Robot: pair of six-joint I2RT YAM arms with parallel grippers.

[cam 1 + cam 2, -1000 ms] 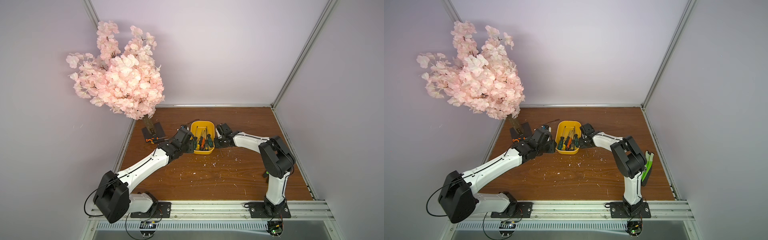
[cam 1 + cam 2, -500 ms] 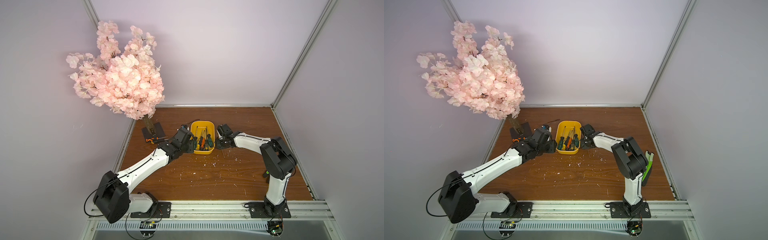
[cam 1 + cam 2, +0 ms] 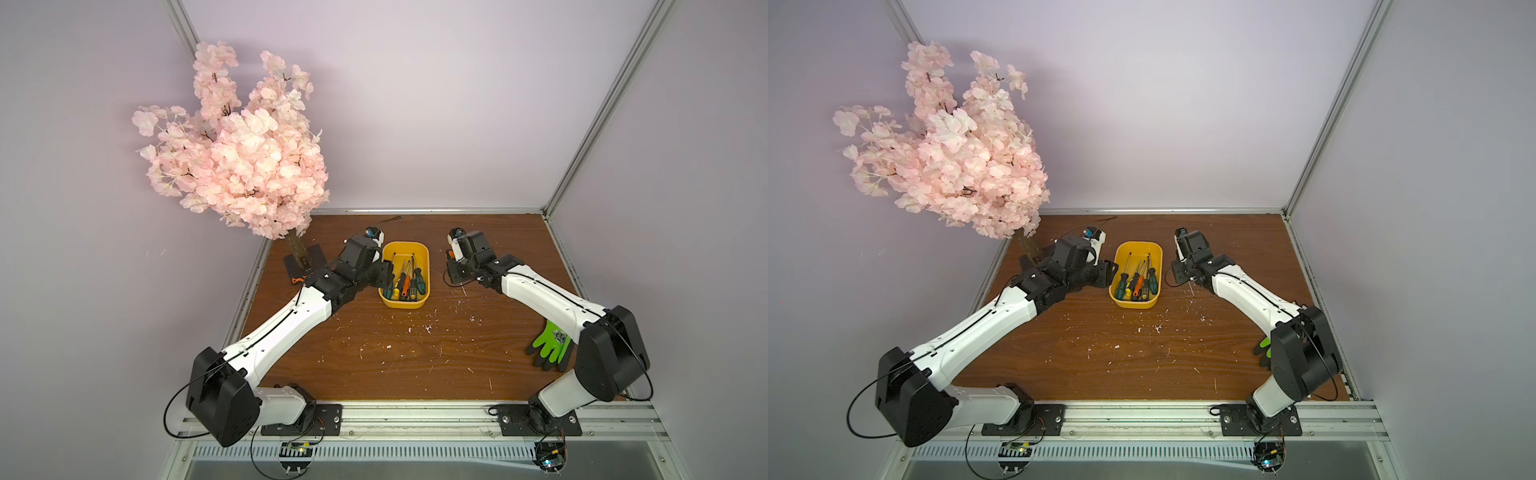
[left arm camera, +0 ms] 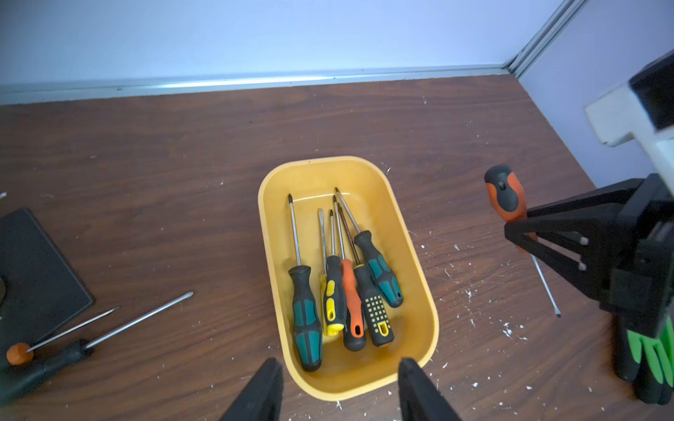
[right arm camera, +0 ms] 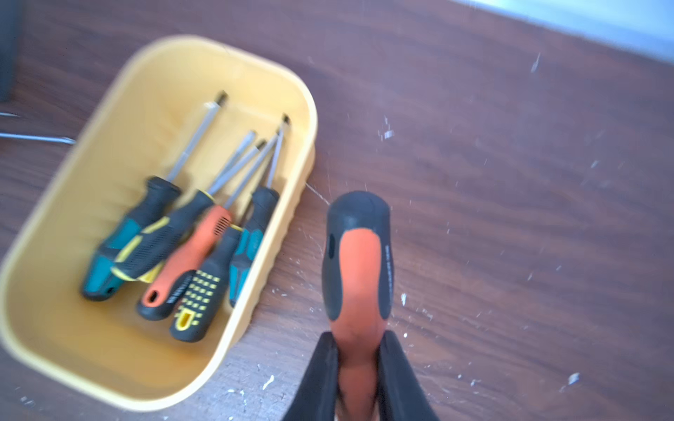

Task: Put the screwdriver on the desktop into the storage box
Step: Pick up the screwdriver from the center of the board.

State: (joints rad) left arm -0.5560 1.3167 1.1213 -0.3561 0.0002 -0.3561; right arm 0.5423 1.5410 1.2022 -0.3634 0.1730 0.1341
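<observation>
- The bench (image 3: 415, 353) is not cleared yet. Two tools lie on the robot's left, well apart from the box: a black-handled screwdriver (image 4: 54, 361) and a thin orange-knobbed screwdriver (image 4: 16, 353) just beside it.
- The yellow box (image 4: 339, 388) stands mid-bench toward the back and already holds a pile of screwdrivers (image 4: 343, 291), handles toward the robot. There seem to be five or six, but they overlap too much for a sure count.
- The right end effector (image 5: 359, 339) is clamped on the handle of an orange-and-black screwdriver (image 5: 355, 262). It is just beside the box on its right, not over it, so moving across and letting go remain.
- The left end effector (image 4: 339, 361) is partly open and holds nothing, near the box's left side.
- Judged overall: most are stowed, one is in hand, two are left to fetch.
- A green glove (image 3: 550, 347) is partly hidden behind the right arm in both top views.
- A black plate (image 4: 36, 262) is cut off at the edge of the left wrist view, as is the black handle's end.
- In both top views the wrists cover the fingers and the held tool.
- The right wrist view is blurred and leaves out the held tool's shaft. In the left wrist view its tip is low, and I cannot tell whether it touches the bench.
</observation>
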